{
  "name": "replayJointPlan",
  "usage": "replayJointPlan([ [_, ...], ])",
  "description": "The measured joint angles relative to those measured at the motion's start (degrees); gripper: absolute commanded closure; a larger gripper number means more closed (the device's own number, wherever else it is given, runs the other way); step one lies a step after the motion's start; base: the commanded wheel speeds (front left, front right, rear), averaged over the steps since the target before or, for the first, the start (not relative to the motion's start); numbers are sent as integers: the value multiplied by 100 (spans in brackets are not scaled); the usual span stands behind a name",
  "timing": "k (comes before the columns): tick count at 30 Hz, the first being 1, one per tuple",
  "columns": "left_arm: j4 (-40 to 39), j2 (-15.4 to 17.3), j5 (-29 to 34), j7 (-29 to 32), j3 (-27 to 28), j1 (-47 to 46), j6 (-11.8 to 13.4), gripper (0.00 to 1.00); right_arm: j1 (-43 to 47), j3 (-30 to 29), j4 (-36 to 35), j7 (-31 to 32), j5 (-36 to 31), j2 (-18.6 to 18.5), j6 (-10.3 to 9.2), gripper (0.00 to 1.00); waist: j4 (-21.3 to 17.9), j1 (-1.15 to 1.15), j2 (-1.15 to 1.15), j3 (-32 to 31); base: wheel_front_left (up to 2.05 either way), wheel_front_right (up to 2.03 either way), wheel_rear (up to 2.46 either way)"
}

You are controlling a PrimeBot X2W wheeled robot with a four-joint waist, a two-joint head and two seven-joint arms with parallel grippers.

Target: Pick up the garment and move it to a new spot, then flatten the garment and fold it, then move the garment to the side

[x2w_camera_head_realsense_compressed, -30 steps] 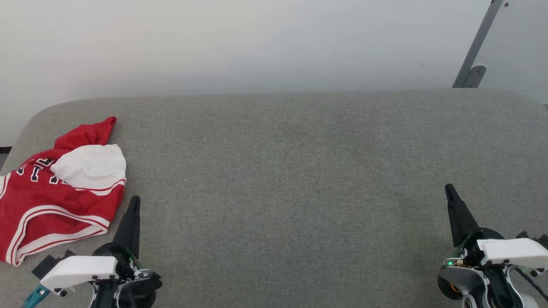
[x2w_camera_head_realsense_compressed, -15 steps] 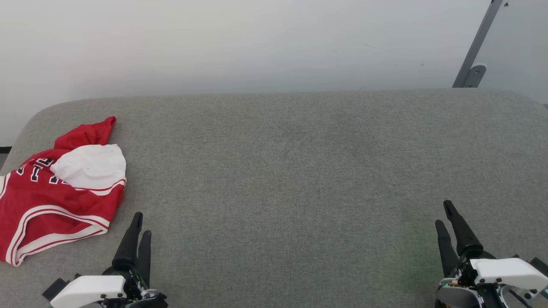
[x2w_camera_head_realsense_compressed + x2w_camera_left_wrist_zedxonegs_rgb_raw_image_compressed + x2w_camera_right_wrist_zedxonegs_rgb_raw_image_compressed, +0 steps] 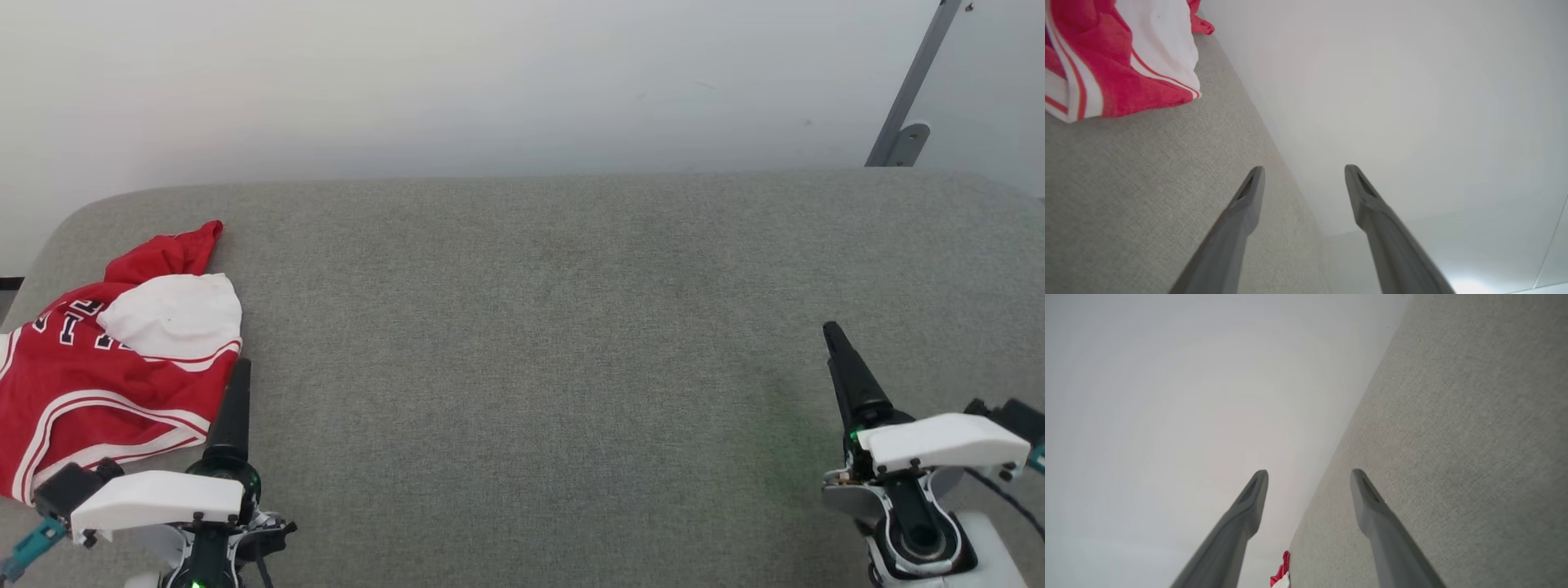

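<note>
The crumpled red jersey [image 3: 114,367] lies at the left end of the grey padded surface [image 3: 531,327]. The left gripper [image 3: 1303,179], just beside it, and the right gripper [image 3: 1310,484], well apart, are both spread and empty.

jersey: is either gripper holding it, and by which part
Nothing is held. The left gripper and right gripper are both open and empty; the jersey lies crumpled on the grey surface.
</note>
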Motion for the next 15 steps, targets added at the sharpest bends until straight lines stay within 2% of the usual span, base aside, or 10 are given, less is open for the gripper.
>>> replayJointPlan([
  [9,4,109,1251,-200,-19,-121,49,0,-396,337,336,-263,-1126,-297,0,0,4,0,0,15,0,0,0],
  [15,27,196,2047,-334,-91,-182,109,0,-559,285,353,-382,-2136,-397,0,0,2,0,0,35,0,0,0],
])
